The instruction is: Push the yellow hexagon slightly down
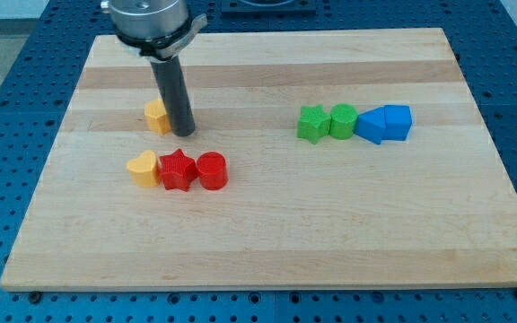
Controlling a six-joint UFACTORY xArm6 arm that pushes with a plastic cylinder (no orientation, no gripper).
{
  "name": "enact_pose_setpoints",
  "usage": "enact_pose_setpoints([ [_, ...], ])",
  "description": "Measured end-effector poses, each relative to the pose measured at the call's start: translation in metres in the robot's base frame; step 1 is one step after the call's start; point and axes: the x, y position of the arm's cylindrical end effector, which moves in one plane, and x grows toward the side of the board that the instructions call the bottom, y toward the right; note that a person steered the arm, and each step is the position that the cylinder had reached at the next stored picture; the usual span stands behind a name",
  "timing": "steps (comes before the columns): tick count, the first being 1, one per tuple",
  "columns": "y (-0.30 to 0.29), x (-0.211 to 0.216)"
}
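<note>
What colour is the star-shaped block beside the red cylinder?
Red. The star block shows plainly in the camera view, the only one.

My tip (183,134) rests on the tabletop (267,224), touching the right side of the yellow hexagon (156,117). Below them sit a yellow heart (143,168), red star (177,170) and red cylinder (212,170) in a row. At the view's right, a green star (311,123), green cylinder (343,121) and two blue blocks (385,123) line up.
</note>
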Motion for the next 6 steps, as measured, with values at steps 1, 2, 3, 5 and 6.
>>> enact_pose_setpoints([
  [1, 0.006, -0.027],
  [2, -0.014, -0.044],
  [3, -0.041, -0.047],
  [5, -0.049, -0.046],
  [6, -0.049, -0.038],
])
